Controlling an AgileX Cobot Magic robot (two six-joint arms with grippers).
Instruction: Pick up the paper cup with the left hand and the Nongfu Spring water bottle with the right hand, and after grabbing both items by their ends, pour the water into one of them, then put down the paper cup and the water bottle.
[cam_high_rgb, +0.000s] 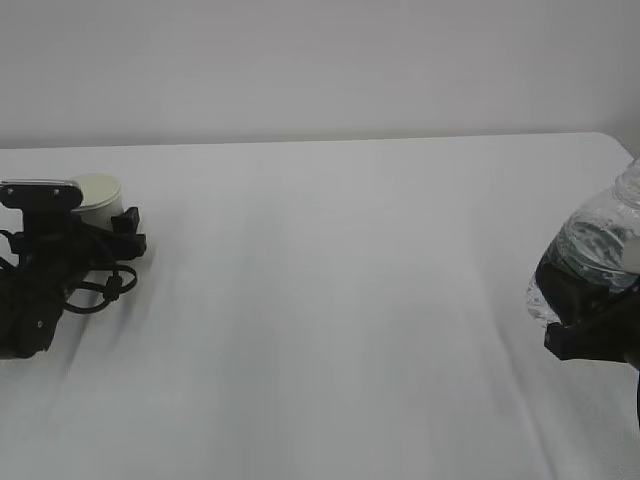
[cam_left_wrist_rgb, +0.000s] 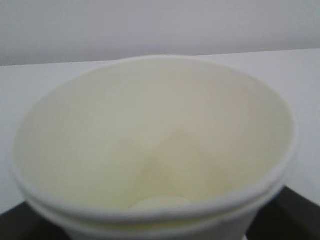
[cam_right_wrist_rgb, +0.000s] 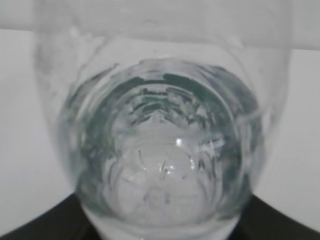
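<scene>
The white paper cup (cam_high_rgb: 98, 190) is at the far left, in my left gripper (cam_high_rgb: 112, 226), whose jaws close on its lower part. In the left wrist view the paper cup (cam_left_wrist_rgb: 155, 140) fills the frame, its cream inside looks dry, and black fingers (cam_left_wrist_rgb: 300, 212) show at the bottom corners. At the right edge the clear Nongfu Spring water bottle (cam_high_rgb: 597, 243) leans in my right gripper (cam_high_rgb: 577, 300). Its side faces the right wrist camera, and water shows inside the bottle (cam_right_wrist_rgb: 160, 150). Black fingers (cam_right_wrist_rgb: 282, 222) flank it. The neck is out of view.
A white table (cam_high_rgb: 330, 300) stretches between the two arms, with a pale wall behind its far edge. The table's rounded right corner (cam_high_rgb: 618, 142) lies just behind the bottle. Cables hang from the left arm (cam_high_rgb: 40, 290).
</scene>
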